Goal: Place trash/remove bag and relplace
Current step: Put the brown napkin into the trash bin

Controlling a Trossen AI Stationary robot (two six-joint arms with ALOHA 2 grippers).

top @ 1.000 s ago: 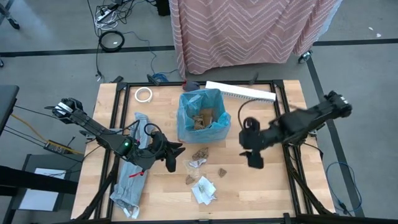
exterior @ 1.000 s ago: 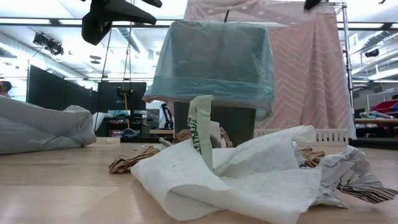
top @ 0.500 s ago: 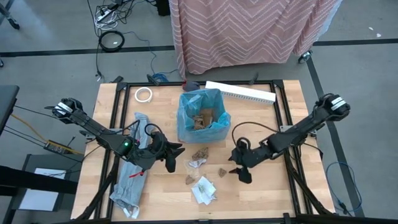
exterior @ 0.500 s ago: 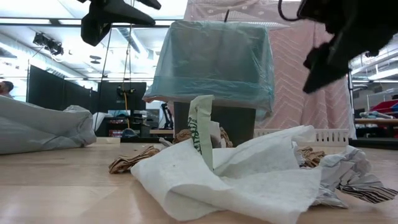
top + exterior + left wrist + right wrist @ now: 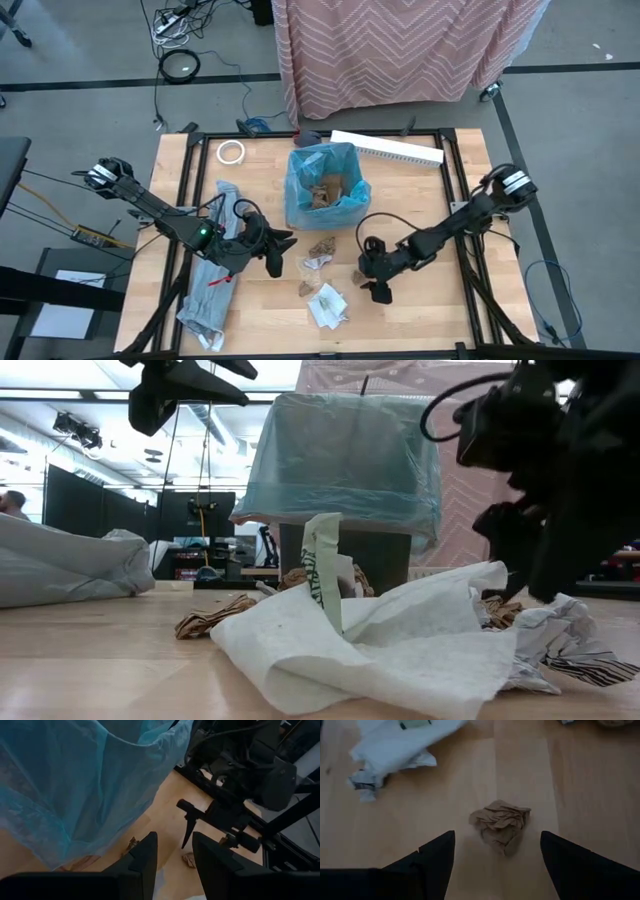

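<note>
Right hand | lowered since earlier | fingers spread around brown scrap

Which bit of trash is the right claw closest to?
The small crumpled brown paper scrap, lying alone on bare wood between the right gripper's open fingers. The other trash, the white wrappers, lies farther off.

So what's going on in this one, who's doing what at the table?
The right hand, open, hangs low over a crumpled brown paper scrap on the table, lined up to pick it up. More trash lies loose in front of the bin, whose blue bag already holds some scraps. The left hand waits open beside the bin, holding nothing. A pale grey bag lies near it.
</note>
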